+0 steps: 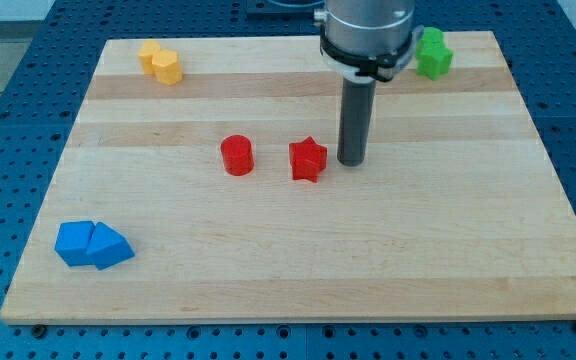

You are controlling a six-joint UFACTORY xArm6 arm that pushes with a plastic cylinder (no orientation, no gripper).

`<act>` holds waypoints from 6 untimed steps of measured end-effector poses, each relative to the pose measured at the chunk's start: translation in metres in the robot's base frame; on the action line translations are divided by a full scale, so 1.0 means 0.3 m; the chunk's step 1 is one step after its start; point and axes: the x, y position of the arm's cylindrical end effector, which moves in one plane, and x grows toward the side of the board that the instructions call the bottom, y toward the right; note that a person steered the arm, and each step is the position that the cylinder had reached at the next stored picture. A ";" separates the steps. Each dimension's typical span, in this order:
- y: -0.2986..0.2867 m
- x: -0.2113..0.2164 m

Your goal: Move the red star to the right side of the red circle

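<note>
The red star lies near the middle of the wooden board, just to the view's right of the red circle, with a gap between them. My tip stands on the board close to the star's right side, a small gap apart from it. The rod rises straight up to the arm's grey end at the view's top.
Two yellow blocks sit together at the top left. Two green blocks sit at the top right, partly behind the arm. Two blue blocks lie together at the bottom left. The board rests on a blue perforated table.
</note>
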 end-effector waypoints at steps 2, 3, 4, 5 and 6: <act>-0.197 -0.013; -0.260 -0.041; -0.187 -0.039; 0.109 -0.100; 0.389 -0.223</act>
